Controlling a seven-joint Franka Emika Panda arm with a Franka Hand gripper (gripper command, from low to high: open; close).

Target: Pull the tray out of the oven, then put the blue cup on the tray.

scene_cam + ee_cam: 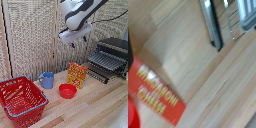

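The black and silver oven [116, 47] stands at the exterior view's right with its door [98, 73] folded down. The tray [106, 60], a silver-grey piece of ribbed metal, sticks out of the oven mouth over the door. The blue cup [47, 80] stands upright on the wooden table, left of the orange box, handle toward the basket. My gripper [79, 42] hangs high above the box, open, with nothing between its blue-tipped fingers. In the wrist view I see the door's edge [213, 27] and some metal ribs [239, 17]; the cup and my fingers are out of that view.
An orange macaroni box [77, 75] [155, 95] stands between cup and oven. A red bowl [67, 90] sits in front of it. A red shopping basket [21, 100] fills the near left corner. A woven screen closes off the back.
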